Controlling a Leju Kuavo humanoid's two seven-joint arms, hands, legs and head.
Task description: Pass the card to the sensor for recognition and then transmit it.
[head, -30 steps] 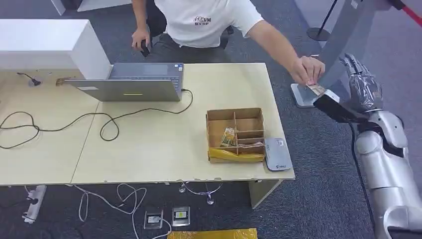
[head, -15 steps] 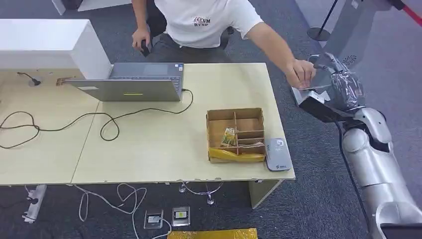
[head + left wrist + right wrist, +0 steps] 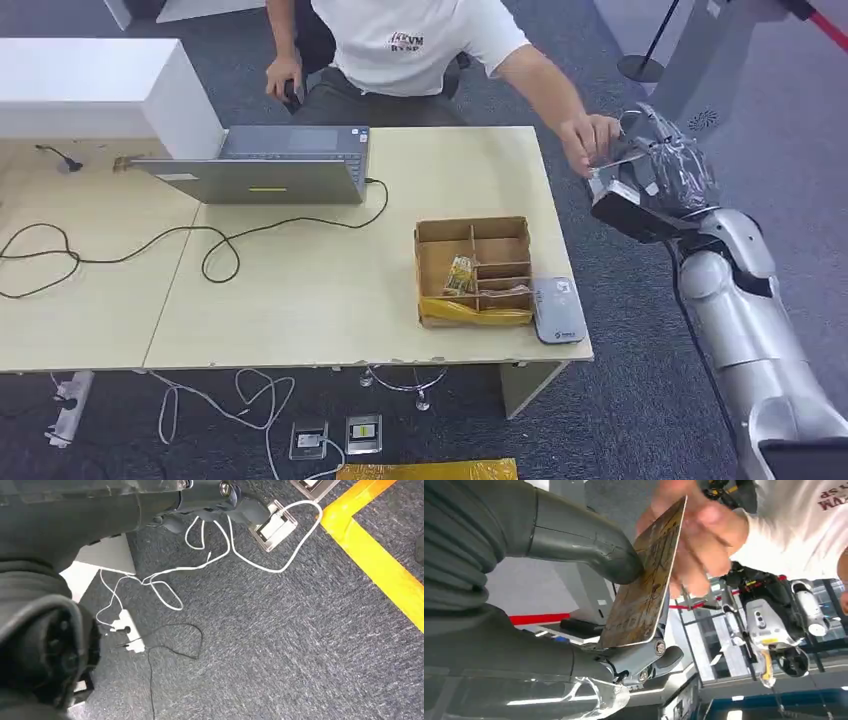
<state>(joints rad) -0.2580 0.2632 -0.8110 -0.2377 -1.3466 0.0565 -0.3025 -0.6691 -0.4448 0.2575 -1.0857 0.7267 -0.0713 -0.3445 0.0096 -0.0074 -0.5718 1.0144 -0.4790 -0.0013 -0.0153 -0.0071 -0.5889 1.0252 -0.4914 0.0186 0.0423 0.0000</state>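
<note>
Pale wood desk (image 3: 330,290) with one laptop (image 3: 262,165), one cardboard divider box (image 3: 473,270) with a yellow bag along its front edge, and one grey card sensor (image 3: 558,309) lying flat just right of the box, right at the desk's front right corner. One black cable (image 3: 210,240) loops across the left half of the top.

One card (image 3: 644,582) in play: it's off the desk completely, out past the right edge, pinched in the robot's right hand (image 3: 665,175). In the right wrist view the thick grey thumb presses on one face and darker fingers sit under the lower edge, so the hand is closed around it. One person in a white shirt (image 3: 420,45) reaches over from the far side, and their hand (image 3: 590,138) is touching the same card on its other face.

Left hand (image 3: 40,650) hangs low over the floor; can't tell from that angle if it's holding anything or how its fingers are set.

Room-wise, the middle of the desk between laptop and box is open, and the sensor has bare desk only behind it. Floor is dark grey carpet (image 3: 300,645) with white cables (image 3: 210,555) trailing, two floor sockets, a power strip and a yellow tape line (image 3: 375,560).
</note>
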